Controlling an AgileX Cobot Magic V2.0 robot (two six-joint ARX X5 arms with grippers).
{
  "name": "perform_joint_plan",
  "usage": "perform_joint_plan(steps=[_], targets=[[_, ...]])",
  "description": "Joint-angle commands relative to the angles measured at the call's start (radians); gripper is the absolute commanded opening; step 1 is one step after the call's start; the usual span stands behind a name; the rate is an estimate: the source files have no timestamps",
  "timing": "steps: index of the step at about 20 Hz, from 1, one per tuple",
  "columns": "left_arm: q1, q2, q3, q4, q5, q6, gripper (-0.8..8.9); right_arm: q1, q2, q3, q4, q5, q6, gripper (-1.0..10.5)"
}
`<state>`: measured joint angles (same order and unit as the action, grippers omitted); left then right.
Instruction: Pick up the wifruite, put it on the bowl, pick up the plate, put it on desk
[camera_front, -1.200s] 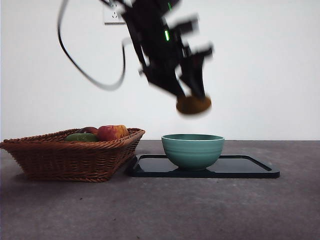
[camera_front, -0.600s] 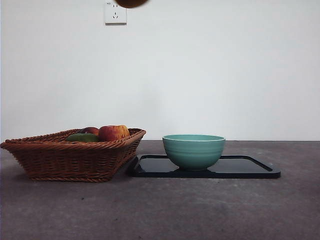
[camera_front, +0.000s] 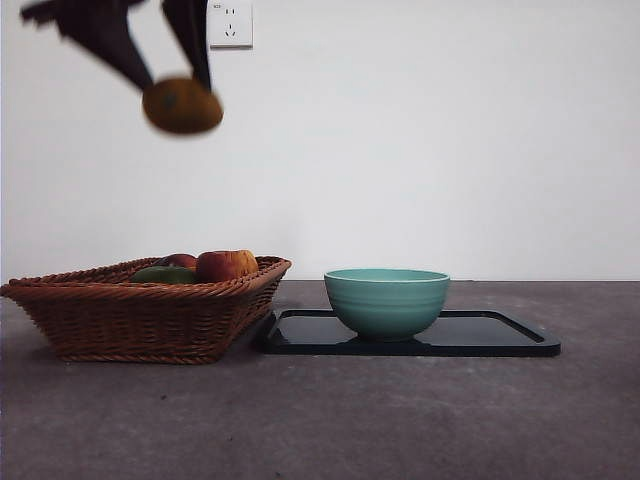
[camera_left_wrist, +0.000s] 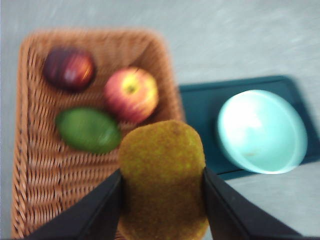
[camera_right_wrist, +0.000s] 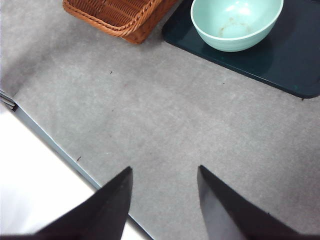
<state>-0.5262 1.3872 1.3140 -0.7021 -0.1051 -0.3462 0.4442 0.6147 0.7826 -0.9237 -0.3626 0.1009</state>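
Observation:
My left gripper (camera_front: 165, 95) is high at the upper left of the front view, above the wicker basket (camera_front: 150, 310), shut on the tan-brown wifruite (camera_front: 182, 105). In the left wrist view the wifruite (camera_left_wrist: 162, 175) sits between the jaws of my left gripper (camera_left_wrist: 162, 200). The teal bowl (camera_front: 386, 300) stands empty on the dark plate (camera_front: 500, 335) on the desk (camera_front: 330, 420). The bowl (camera_left_wrist: 262, 131) also shows in the left wrist view. My right gripper (camera_right_wrist: 165, 187) is open and empty above the bare desk, and the bowl (camera_right_wrist: 236, 21) lies ahead of it.
The basket (camera_left_wrist: 35, 170) holds a red-yellow apple (camera_left_wrist: 131, 94), a dark red fruit (camera_left_wrist: 69, 69) and a green fruit (camera_left_wrist: 87, 130). A wall socket (camera_front: 230, 24) is on the white wall. In the right wrist view the desk's edge (camera_right_wrist: 55, 145) runs nearby.
The left gripper with the wifruite rose from above the bowl out of the top of the front view, then came back into view at the upper left, above the basket.

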Motion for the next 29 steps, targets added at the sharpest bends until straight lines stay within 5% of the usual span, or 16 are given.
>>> perform_joint_plan(steps=[1, 7, 15, 18, 29], targets=[[0.021, 0.010, -0.105, 0.096, -0.003, -0.030, 1.86, 0.005, 0.003, 0.003, 0.010, 0.004, -0.008, 2.1], [0.091, 0.054, -0.319, 0.261, 0.001, -0.002, 1.87, 0.005, 0.003, 0.003, 0.011, 0.004, -0.008, 2.1], [0.095, 0.202, -0.323, 0.344, 0.043, 0.056, 1.97, 0.005, 0.003, 0.003, 0.010, 0.003, -0.003, 2.1], [0.095, 0.224, -0.323, 0.344, 0.043, 0.052, 3.29, 0.005, 0.003, 0.003, 0.010, 0.004, -0.003, 2.1], [0.086, 0.095, -0.313, 0.318, 0.054, 0.054, 3.75, 0.005, 0.003, 0.003, 0.011, 0.004, -0.003, 2.1]])
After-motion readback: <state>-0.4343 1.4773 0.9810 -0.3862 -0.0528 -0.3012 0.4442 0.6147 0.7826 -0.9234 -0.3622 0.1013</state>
